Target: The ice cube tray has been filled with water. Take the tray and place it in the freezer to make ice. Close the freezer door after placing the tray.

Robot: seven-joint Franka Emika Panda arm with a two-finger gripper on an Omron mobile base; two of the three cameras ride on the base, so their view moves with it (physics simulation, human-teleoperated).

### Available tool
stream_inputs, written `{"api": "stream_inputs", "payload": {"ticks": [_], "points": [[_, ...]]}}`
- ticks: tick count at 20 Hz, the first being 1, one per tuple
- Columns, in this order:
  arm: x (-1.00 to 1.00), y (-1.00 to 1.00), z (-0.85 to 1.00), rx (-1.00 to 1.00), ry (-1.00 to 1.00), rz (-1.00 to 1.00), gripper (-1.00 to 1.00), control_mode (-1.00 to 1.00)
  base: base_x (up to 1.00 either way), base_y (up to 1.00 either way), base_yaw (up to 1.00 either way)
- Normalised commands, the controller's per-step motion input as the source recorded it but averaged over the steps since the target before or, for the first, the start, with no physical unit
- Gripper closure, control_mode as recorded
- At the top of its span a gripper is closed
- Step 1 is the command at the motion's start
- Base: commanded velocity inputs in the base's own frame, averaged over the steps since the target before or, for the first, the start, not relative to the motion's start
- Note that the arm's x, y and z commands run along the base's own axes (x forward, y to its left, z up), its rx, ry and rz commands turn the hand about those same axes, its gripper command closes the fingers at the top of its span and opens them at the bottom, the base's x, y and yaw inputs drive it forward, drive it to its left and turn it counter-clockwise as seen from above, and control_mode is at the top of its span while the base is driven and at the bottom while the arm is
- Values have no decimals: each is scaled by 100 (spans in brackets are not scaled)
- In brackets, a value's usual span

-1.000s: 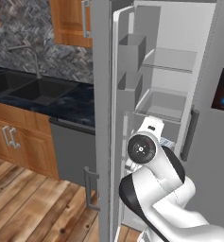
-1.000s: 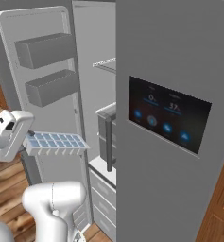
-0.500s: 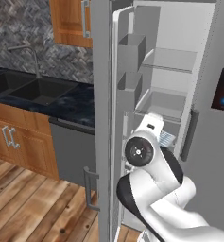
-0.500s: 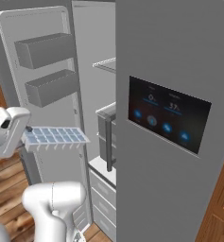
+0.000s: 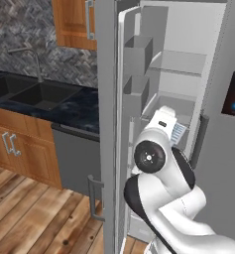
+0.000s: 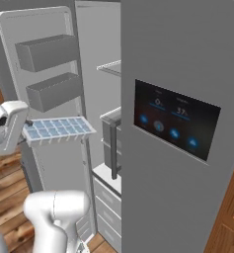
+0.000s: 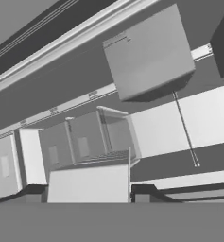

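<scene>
The ice cube tray (image 6: 57, 129), white with pale blue cells of water, is held level in front of the open freezer (image 6: 108, 99). My gripper (image 6: 25, 130) is shut on the tray's left end. From the left base view, a corner of the tray (image 5: 179, 132) sticks out past my white hand, close to the freezer's white shelves. The hand view looks along the tray (image 7: 80, 142) toward a grey drawer (image 7: 149, 54) and a white shelf. The freezer door (image 6: 44, 74) stands wide open to the left, with two boxy grey bins on its inner face.
The other fridge door with its black display panel (image 6: 176, 118) stays closed on the right. Grey drawers (image 6: 111, 136) fill the freezer's middle, under a clear shelf (image 6: 109, 67). A dark counter with a sink (image 5: 34, 94) and a dishwasher (image 5: 77, 158) lie to the left.
My hand and the tray have risen a little, keeping the tray level in front of the open freezer. The door and base have not moved.
</scene>
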Motion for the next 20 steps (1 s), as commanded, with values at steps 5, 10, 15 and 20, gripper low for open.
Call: {"api": "stream_inputs", "payload": {"ticks": [5, 10, 15, 20], "points": [[13, -17, 32, 0, -2, 5, 100, -100, 0, 0, 0], [0, -13, 20, -3, -7, 6, 100, -100, 0, 0, 0], [11, -2, 20, -7, -9, 8, 100, -100, 0, 0, 0], [2, -5, 27, -5, -6, 7, 100, -100, 0, 0, 0]]}}
